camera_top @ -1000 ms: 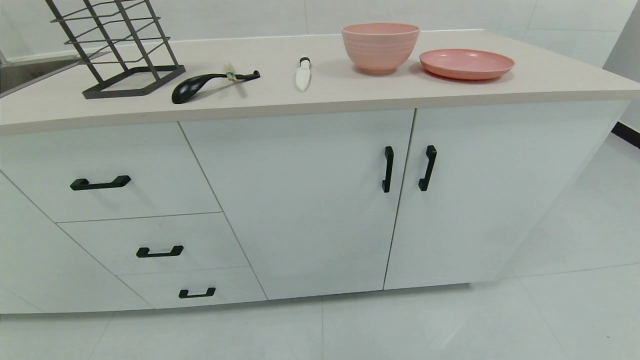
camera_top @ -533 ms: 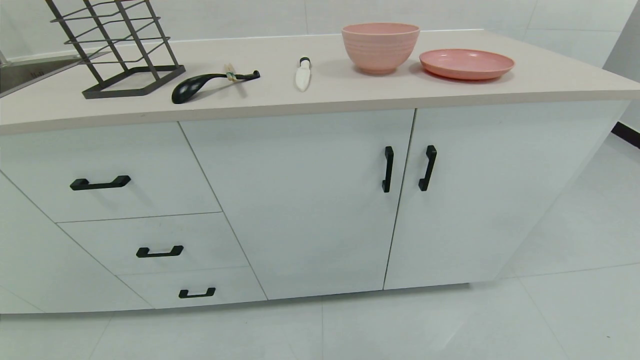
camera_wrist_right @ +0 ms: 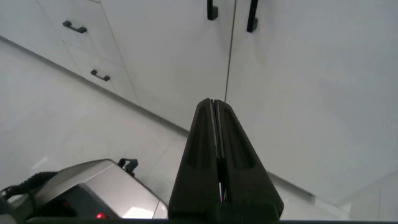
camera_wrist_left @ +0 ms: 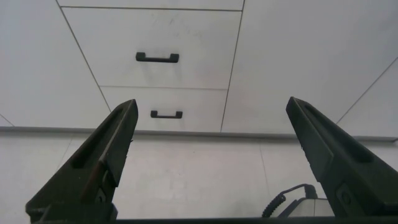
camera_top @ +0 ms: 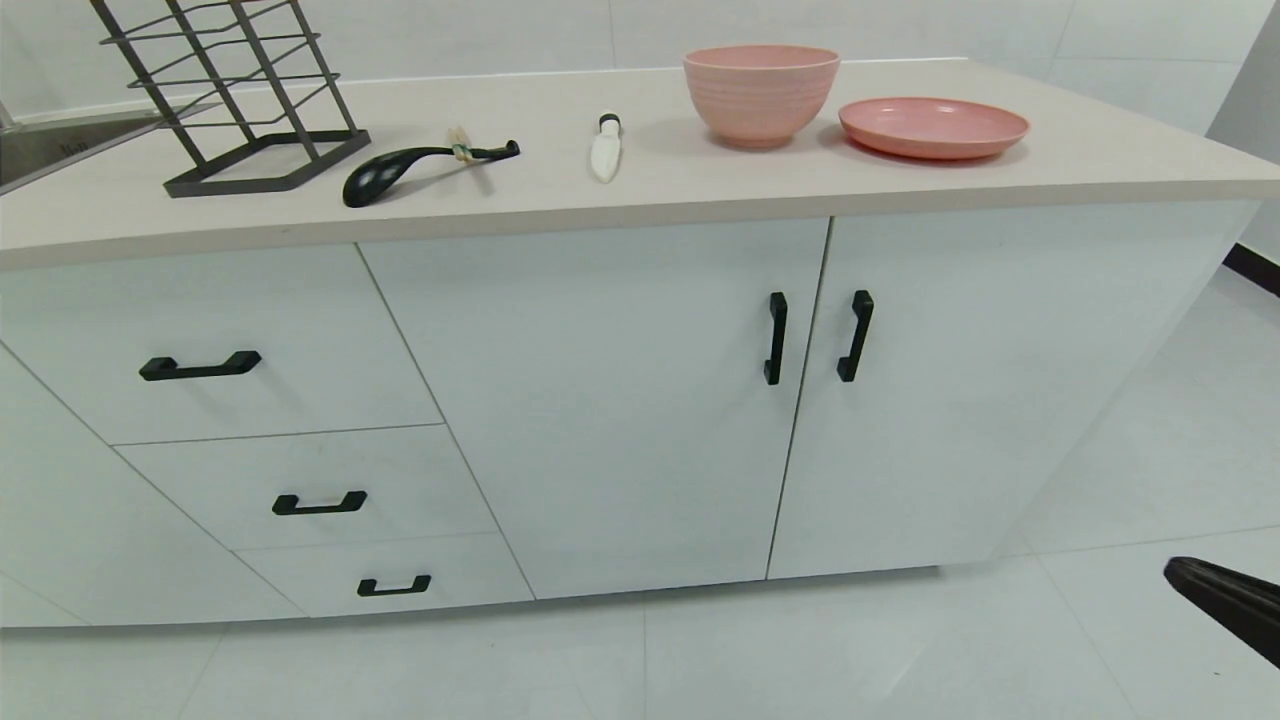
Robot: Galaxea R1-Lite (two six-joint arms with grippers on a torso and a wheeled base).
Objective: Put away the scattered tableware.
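On the beige countertop (camera_top: 700,185) lie a black ladle (camera_top: 395,172) with chopsticks (camera_top: 464,148) across its handle, a white knife (camera_top: 605,150), a pink bowl (camera_top: 761,93) and a pink plate (camera_top: 932,127). My right gripper (camera_top: 1190,578) shows low at the right, near the floor; in the right wrist view my right gripper (camera_wrist_right: 213,106) has its fingers pressed together, empty, pointing at the cabinet doors. My left gripper (camera_wrist_left: 211,109) is open and empty, low before the drawers.
A black wire rack (camera_top: 245,95) stands at the counter's left by a sink (camera_top: 60,145). Below are three drawers with black handles (camera_top: 200,367) and two doors with vertical handles (camera_top: 775,338). Tiled floor (camera_top: 850,650) lies in front.
My right gripper's tip has come into the head view at the lower right. The tableware has not moved.
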